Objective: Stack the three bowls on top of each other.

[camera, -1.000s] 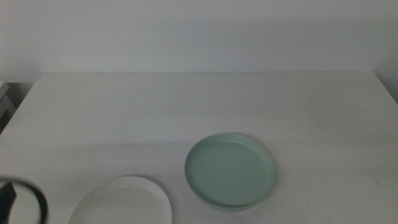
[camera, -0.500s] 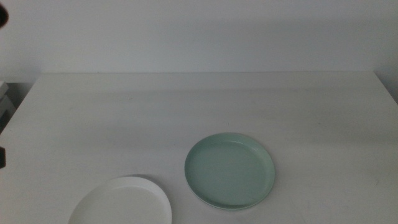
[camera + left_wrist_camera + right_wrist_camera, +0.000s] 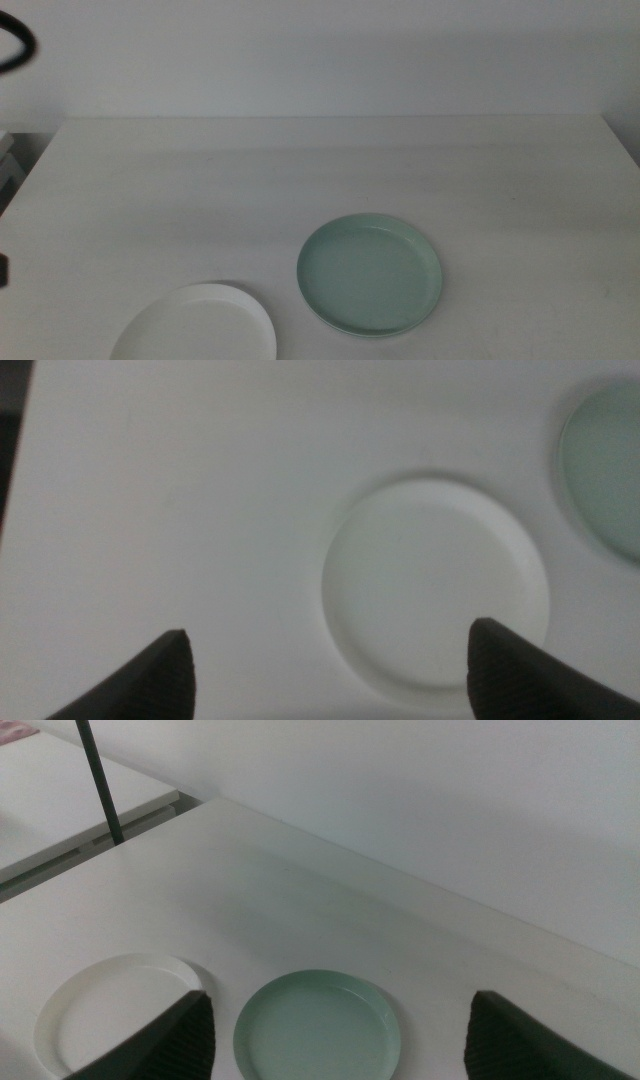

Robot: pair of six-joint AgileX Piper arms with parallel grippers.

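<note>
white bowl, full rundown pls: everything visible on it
The white bowl is a shallow, plate-like round dish with a low rim, matte and plastic-looking, empty. It sits flat on the table at the near edge, partly cut off in the middle view, beside the mint green bowl with a gap between them. The left gripper hangs above it, jaws wide apart, not touching it.

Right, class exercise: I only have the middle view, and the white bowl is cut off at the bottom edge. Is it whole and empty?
Observer: Yes. The left wrist view shows the whole white bowl, round and empty.
Operator: Where is the left gripper?
Observer: The left gripper hangs above the table beside that bowl, open.
Operator: And the right one?
Observer: The right gripper is open too, raised and facing the green bowl, touching nothing.
</note>
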